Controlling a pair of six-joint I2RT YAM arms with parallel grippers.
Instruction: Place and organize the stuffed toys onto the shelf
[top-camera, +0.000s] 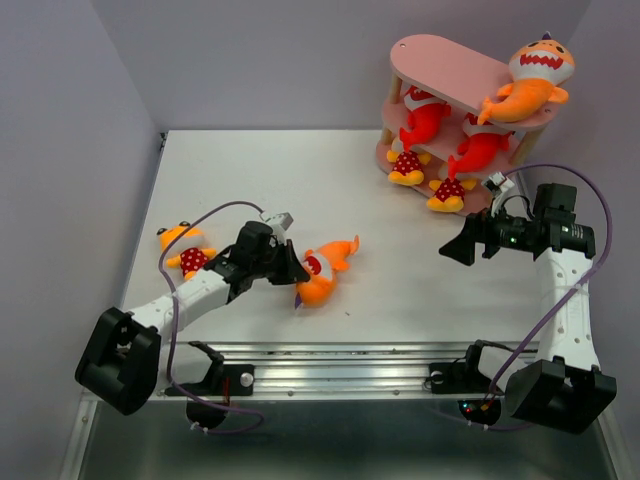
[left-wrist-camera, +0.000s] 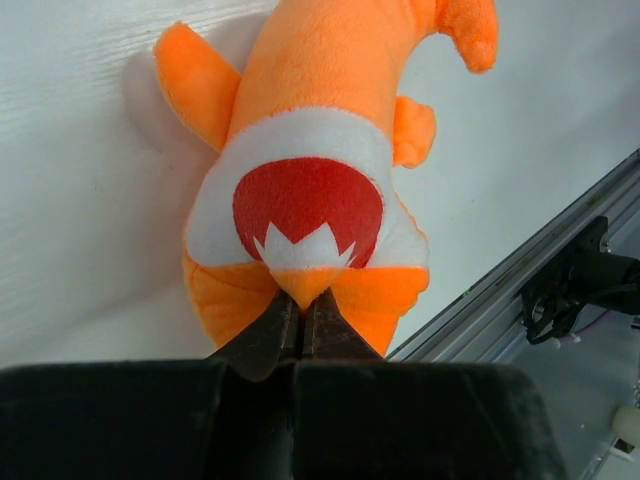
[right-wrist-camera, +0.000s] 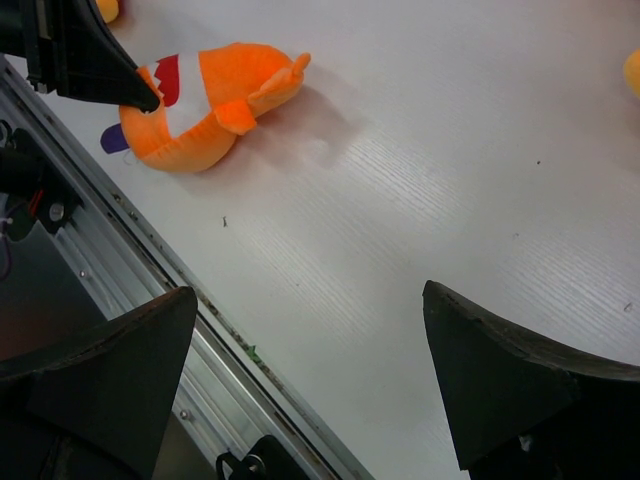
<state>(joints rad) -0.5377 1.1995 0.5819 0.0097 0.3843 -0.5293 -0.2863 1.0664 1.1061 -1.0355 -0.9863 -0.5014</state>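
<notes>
Left hand (left-wrist-camera: 300, 312) is closed almost fully, pinching the mouth-end tip of the loose orange shark (left-wrist-camera: 315, 150), near the worktop (top-camera: 300, 170)'s near edge, left of centre. I read its long axis running from the hand toward the far-right corner, where the shelf (top-camera: 440, 65) stands. Right hand (top-camera: 455, 248) is wide open, empty, nearer the shelf. Shelved: one orange shark (top-camera: 530, 85), two red sharks (top-camera: 425, 120), two small figures (top-camera: 408, 165). A third small figure (top-camera: 185, 250) lies by the left edge.

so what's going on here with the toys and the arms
The left gripper is pinched shut on the mouth of an orange shark lying on the table. The right gripper hangs open and empty near the shelf, which holds a second orange shark on top, with two red sharks and two small figures lower down. A third figure lies loose at the left.
</notes>
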